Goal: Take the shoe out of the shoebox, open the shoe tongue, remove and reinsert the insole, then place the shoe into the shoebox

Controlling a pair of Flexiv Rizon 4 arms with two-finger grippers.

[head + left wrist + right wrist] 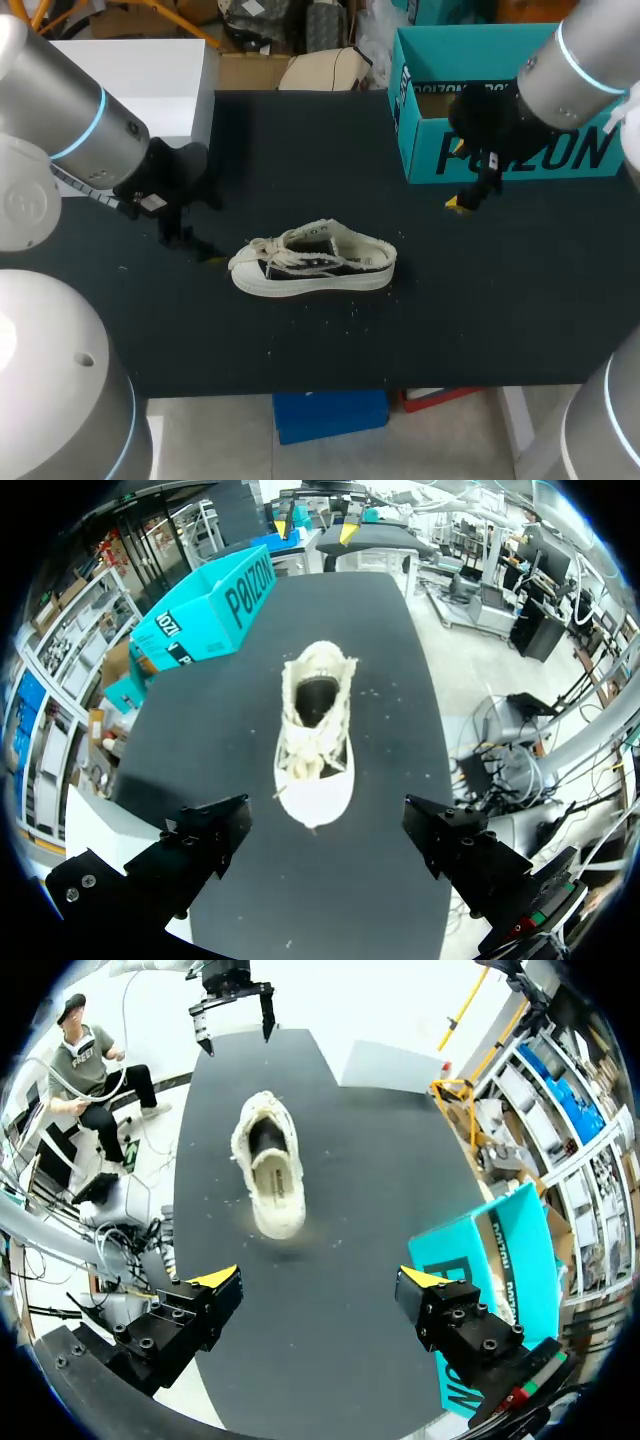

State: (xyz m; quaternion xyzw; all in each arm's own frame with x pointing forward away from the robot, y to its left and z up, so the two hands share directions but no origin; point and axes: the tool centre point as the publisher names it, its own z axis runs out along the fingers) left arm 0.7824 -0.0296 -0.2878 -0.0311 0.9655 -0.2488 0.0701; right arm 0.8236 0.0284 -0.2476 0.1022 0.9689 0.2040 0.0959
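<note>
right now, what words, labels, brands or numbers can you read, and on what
shoebox: large dark brand lettering on its side wall, partly covered by the right gripper; left unquoted.
shoe: no readable print.

1 shoe (315, 265) upright on table (300, 140), mid-table, toe toward left arm | shoebox (545, 155) on table, behind-right of shoe, well apart | left gripper (325, 825) left of toe | right gripper (318, 1282) just before shoebox, behind-right of heel
</note>
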